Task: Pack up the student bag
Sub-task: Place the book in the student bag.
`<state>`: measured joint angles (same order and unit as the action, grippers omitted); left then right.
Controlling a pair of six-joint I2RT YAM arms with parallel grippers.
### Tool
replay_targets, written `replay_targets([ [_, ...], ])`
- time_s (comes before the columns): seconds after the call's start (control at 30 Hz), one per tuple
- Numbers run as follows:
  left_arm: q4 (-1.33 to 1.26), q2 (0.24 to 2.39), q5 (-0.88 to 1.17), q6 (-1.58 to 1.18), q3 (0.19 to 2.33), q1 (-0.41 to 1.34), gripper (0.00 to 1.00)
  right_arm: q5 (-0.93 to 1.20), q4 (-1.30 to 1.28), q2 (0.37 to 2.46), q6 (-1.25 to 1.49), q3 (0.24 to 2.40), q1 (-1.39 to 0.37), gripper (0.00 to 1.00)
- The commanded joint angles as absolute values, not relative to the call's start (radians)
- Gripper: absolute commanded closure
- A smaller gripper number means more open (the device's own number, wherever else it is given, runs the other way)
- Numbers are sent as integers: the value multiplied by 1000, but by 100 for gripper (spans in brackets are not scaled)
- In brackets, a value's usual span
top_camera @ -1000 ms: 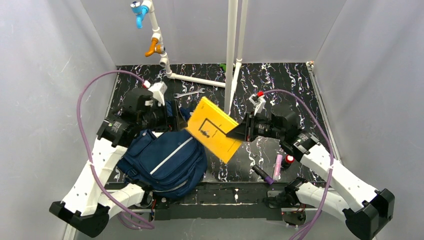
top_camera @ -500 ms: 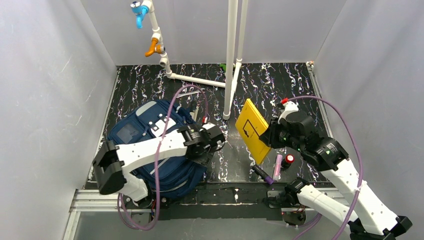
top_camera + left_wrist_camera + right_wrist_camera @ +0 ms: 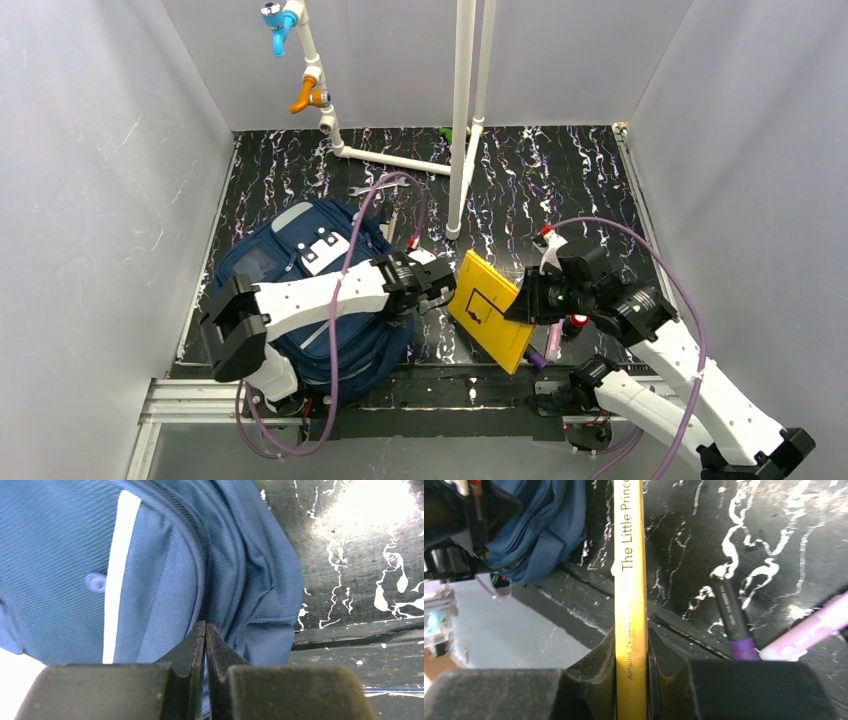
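Observation:
The student bag [image 3: 290, 250], navy with light stripes, lies at the front left of the table. My left gripper [image 3: 432, 292] reaches over its right edge. In the left wrist view that gripper [image 3: 205, 626] is shut, tips pressed into the dark zip seam of the bag [image 3: 60, 570]; whether they pinch anything there I cannot tell. My right gripper [image 3: 517, 308] is shut on a yellow book [image 3: 487, 308], holding it tilted just right of the bag. In the right wrist view the book's spine [image 3: 630, 580] stands clamped in that gripper [image 3: 631, 640], with the bag [image 3: 544, 525] beyond.
A black pen with a purple cap [image 3: 527, 350], a pink marker [image 3: 555, 335] and a small red-capped item [image 3: 577, 322] lie under the right arm. White pipes [image 3: 460, 120] rise at the middle back, with a wrench [image 3: 375, 187] on the table beside them.
My left arm swung across the bag to its right edge and its gripper closed. My right arm brought the yellow book lower and leftward, toward the bag.

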<state>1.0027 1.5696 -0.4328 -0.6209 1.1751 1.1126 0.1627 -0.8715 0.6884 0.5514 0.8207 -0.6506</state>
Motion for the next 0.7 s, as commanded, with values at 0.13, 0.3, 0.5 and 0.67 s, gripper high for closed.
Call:
replay_targets([
  [0.13,1139,1291,-690,-547,1376,1107,100,625,-431,733,775,701,-653,99],
  [0.3,1151,1281,-617,-506,1454,1106,100,556,-469,719,784,704,-653,99],
  [0.5,1077,1399,-469,-639,1311,1106,38,349,-717,735,617,815,-653,99],
  [0.67,943,1423,-468,-681,1205,1107,35,363,-704,714,634,777,-653,99],
])
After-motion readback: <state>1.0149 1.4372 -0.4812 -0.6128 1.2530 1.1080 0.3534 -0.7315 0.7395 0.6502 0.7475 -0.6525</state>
